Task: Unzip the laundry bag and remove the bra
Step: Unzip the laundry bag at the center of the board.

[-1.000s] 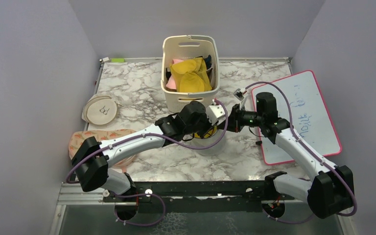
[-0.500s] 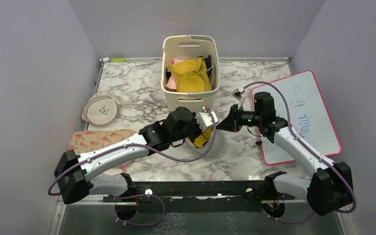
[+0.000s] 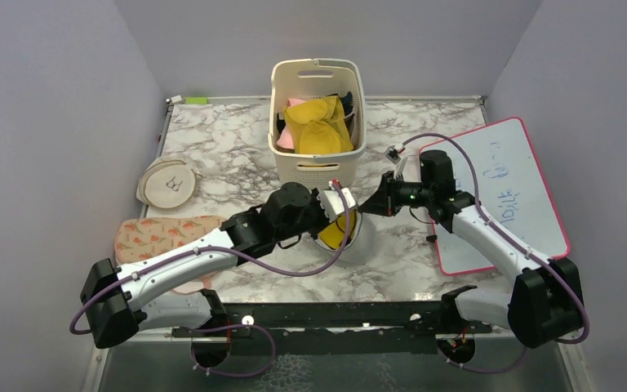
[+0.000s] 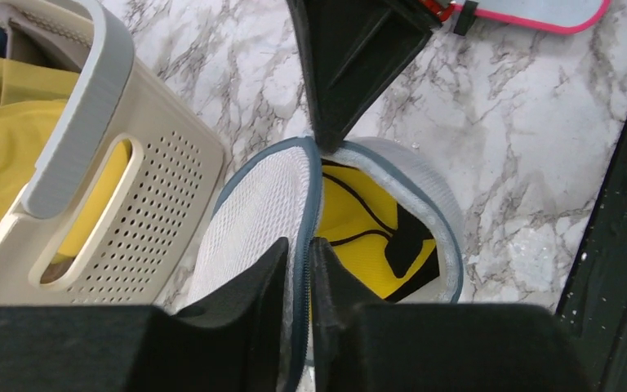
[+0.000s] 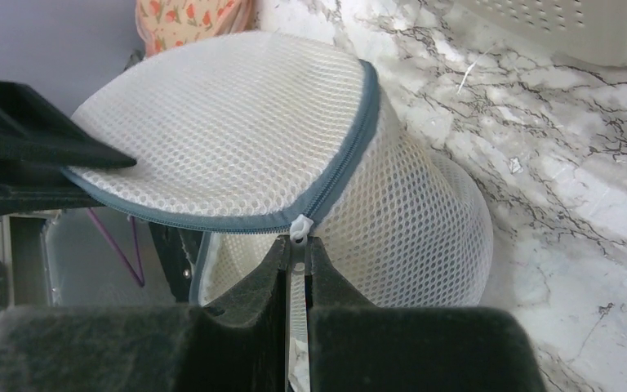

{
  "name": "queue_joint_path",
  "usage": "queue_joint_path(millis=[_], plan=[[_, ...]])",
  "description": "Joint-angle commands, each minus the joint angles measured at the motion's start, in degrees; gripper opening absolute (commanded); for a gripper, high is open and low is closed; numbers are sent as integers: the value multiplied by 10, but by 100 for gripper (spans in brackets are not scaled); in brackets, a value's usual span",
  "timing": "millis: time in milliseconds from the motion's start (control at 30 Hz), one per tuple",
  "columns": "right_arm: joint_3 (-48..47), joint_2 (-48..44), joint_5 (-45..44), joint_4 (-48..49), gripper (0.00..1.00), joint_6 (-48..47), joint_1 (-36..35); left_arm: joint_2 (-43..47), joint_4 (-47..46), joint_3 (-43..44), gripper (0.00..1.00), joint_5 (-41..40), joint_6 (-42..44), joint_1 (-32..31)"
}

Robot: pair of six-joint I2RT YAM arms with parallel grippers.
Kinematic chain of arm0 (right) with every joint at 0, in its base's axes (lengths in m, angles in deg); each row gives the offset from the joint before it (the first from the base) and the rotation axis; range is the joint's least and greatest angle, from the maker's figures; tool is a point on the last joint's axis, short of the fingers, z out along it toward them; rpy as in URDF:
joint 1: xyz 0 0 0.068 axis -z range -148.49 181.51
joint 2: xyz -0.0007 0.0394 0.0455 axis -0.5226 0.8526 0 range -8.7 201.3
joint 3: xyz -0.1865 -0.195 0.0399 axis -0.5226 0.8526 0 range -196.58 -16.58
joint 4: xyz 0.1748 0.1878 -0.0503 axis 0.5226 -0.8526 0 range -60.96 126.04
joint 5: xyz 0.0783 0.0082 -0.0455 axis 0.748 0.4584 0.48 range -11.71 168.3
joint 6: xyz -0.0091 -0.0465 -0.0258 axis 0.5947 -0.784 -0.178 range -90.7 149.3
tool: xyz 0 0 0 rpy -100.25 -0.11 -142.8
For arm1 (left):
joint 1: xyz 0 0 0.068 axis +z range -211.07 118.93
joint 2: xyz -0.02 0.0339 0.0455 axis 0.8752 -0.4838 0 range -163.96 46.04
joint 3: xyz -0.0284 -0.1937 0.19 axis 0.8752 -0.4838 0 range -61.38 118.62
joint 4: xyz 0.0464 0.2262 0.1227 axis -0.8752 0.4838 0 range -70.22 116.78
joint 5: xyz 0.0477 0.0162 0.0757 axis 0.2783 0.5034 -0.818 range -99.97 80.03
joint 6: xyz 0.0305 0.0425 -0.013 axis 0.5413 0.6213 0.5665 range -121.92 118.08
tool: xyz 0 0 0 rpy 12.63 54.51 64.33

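Laundry bag [image 3: 357, 241] sits mid-worktop [image 3: 237, 155], just before the cream basket [image 3: 318, 167], partly unzipped with its lid flap raised. Left gripper [image 4: 298, 255] jaws pinch the zip trim [image 4: 315, 208]; right gripper [image 5: 296, 245] jaws clamp the zip pull [image 5: 298, 225]. Bra [image 4: 408, 245], black against something yellow, lies inside, not yet removed.

left arm [image 3: 188, 260] extended | left tool [image 4: 298, 251] clamped | right arm [image 3: 490, 237] extended | right tool [image 5: 296, 247] clamped

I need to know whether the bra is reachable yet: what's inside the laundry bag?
Through the part-open zip of the laundry bag, black fabric with thin straps, apparently the bra, lies against yellow fabric. The lifted mesh lid hides the rest of the inside.
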Motion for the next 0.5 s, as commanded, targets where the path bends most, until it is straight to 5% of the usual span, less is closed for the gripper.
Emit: queue_joint_path(millis=[0, 233, 467], plan=[[-16, -18, 2, 3, 1, -35, 4, -21, -13, -5, 15, -65, -33, 0], [-3, -46, 41, 8, 1, -32, 2, -67, -5, 20, 42, -40, -67, -1], [6, -50, 52, 11, 1, -26, -1, -110, -18, 61, 43, -35, -69, -3]])
